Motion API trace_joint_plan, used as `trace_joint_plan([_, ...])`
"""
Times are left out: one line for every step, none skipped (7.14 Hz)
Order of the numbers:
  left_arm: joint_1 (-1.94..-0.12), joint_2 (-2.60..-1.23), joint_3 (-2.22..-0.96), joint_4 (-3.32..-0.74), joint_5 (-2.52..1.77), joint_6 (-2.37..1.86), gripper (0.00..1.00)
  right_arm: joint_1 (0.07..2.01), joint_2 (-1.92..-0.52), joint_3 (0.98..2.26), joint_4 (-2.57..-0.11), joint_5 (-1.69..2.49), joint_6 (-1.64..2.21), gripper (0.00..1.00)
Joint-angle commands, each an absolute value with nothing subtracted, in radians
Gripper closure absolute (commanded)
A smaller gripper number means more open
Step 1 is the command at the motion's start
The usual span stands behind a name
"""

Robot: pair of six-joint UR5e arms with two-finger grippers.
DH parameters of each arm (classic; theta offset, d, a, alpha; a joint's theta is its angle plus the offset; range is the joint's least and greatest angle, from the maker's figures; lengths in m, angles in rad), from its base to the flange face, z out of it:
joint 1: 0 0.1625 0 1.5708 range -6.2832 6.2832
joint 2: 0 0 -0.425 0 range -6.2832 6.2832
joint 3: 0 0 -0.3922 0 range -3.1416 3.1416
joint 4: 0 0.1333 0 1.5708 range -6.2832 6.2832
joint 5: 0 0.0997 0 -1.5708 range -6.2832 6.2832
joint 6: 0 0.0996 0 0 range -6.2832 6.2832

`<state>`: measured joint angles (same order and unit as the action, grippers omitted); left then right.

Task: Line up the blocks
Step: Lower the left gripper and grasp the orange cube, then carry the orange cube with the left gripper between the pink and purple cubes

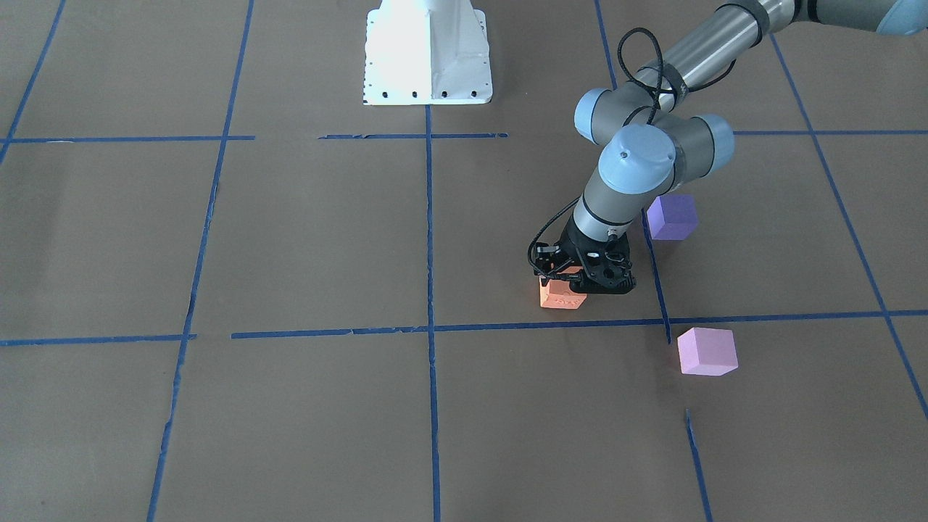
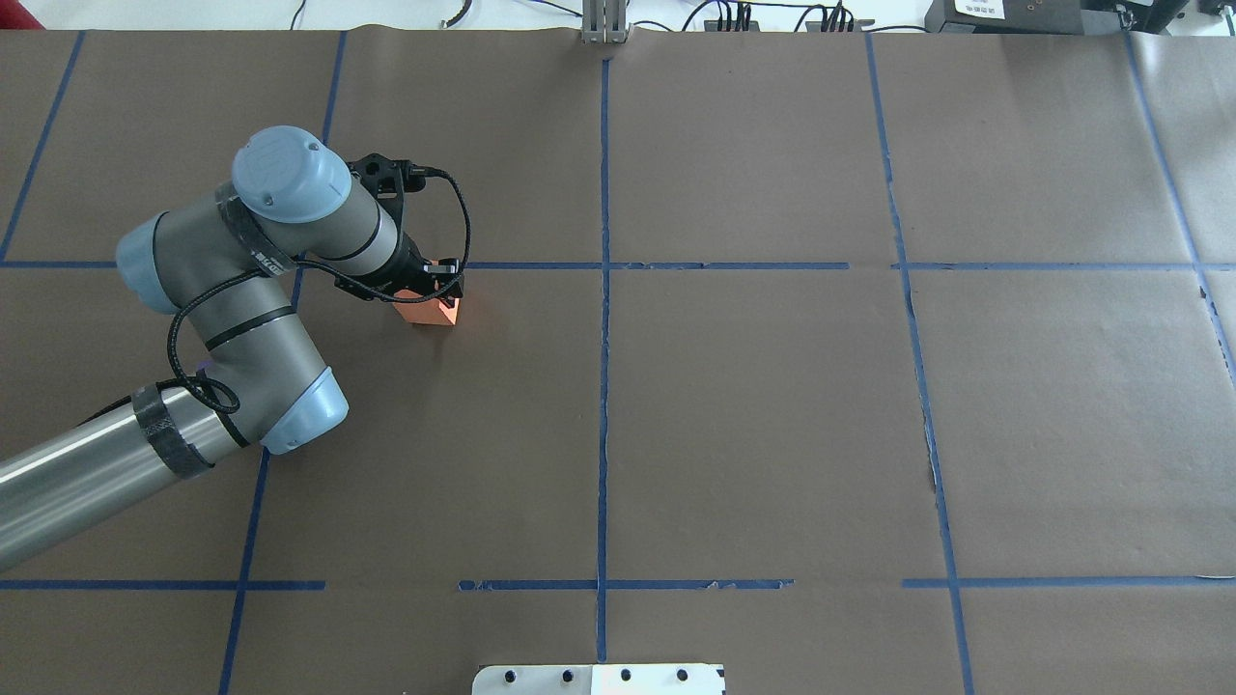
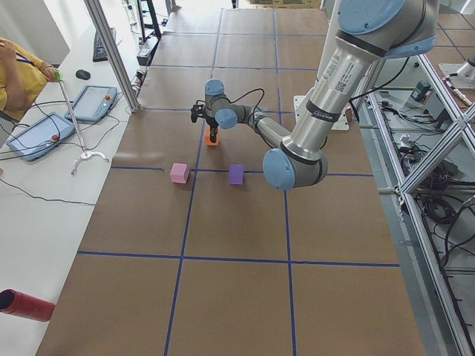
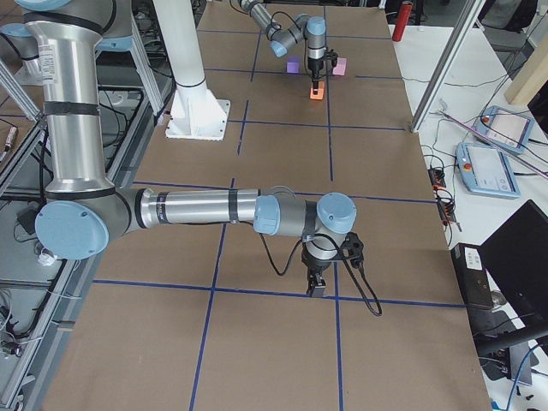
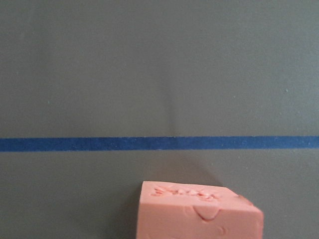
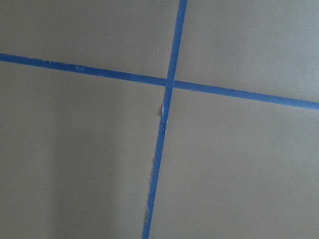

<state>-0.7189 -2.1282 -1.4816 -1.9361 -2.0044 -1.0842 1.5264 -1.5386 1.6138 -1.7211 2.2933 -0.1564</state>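
Note:
The orange block [image 1: 562, 297] sits low at the table, just on the robot's side of a blue tape line, and fills the bottom of the left wrist view [image 5: 197, 211]. My left gripper [image 1: 580, 281] stands straight down over it with the fingers closed on its sides; it also shows in the overhead view [image 2: 430, 290]. The dark purple block [image 1: 672, 217] lies beside the left arm's wrist. The light pink block [image 1: 707, 351] lies apart, across the tape line. My right gripper [image 4: 317, 287] hangs far off over a tape crossing; I cannot tell whether it is open or shut.
The white robot base [image 1: 428, 54] stands at the table's middle edge. Blue tape lines [image 1: 431, 217] divide the brown table into squares. An operator [image 3: 18, 74] and tablets [image 3: 93, 100] are at a side table beyond the left end.

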Motion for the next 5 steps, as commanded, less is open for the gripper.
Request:
trace_joint_plan([-0.802,-2.009,-1.581,-1.95,-2.064,-0.992,0.88,1.526,-1.539,1.614,-1.721,2.293,-0.156,0.0])
trace_joint_plan([-0.872,-1.929,-1.589,-1.95,-2.133,-0.967,0.87,1.526,-1.539,1.614,-1.721,2.293,-0.156,0.0])
trace_joint_plan([-0.911,-1.867,-1.583,-1.953,-2.146,-0.954,0.87,1.528,-1.539,1.614,-1.721,2.293,-0.156,0.0])
trace_joint_plan([-0.922,-1.826,-1.58,-1.951,-2.146,-0.886,0.86,1.528,-1.539,1.614,-1.721,2.293,-0.156,0.0])
trace_joint_plan([-0.92,-1.821,-1.565,-1.951,-2.146,-0.882,0.84,1.526,-1.539,1.614,-1.721,2.293,-0.156,0.0])
